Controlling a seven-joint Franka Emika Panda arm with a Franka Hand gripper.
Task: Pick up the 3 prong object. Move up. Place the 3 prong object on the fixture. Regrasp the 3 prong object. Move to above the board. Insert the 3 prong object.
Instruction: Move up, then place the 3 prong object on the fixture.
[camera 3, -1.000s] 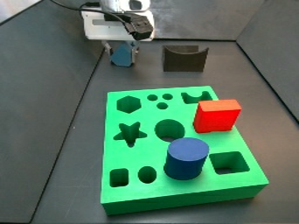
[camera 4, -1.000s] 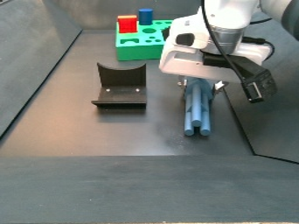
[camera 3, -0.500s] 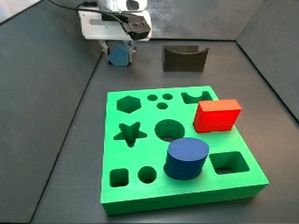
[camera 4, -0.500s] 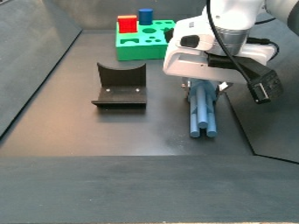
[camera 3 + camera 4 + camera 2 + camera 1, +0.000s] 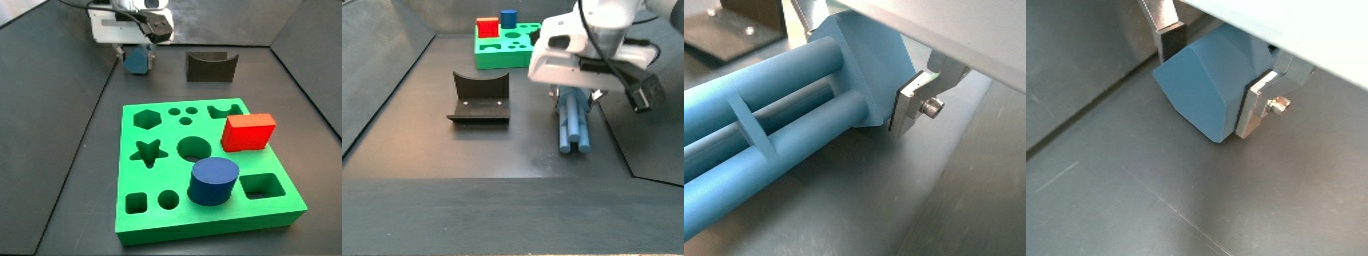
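Gripper: the gripper (image 5: 577,93) sat low over the floor, its silver fingers (image 5: 919,98) pressed on either side of the 3 prong object (image 5: 573,123) — closed on it, by both wrist views.
Piece: the blue 3 prong object (image 5: 791,110) lay lengthwise on the dark floor, one end between the pads, the rest stretching away from the gripper (whether it had left the floor I could not tell).
Fixture: the fixture (image 5: 477,97) stood empty, beside the piece, apart from it.
Board: the board (image 5: 207,165) lay well apart, a red cube (image 5: 249,131) and dark blue cylinder (image 5: 213,181) on it.
Progress: the grasp looked made — lift, fixture placement, regrasp and insertion all remained.
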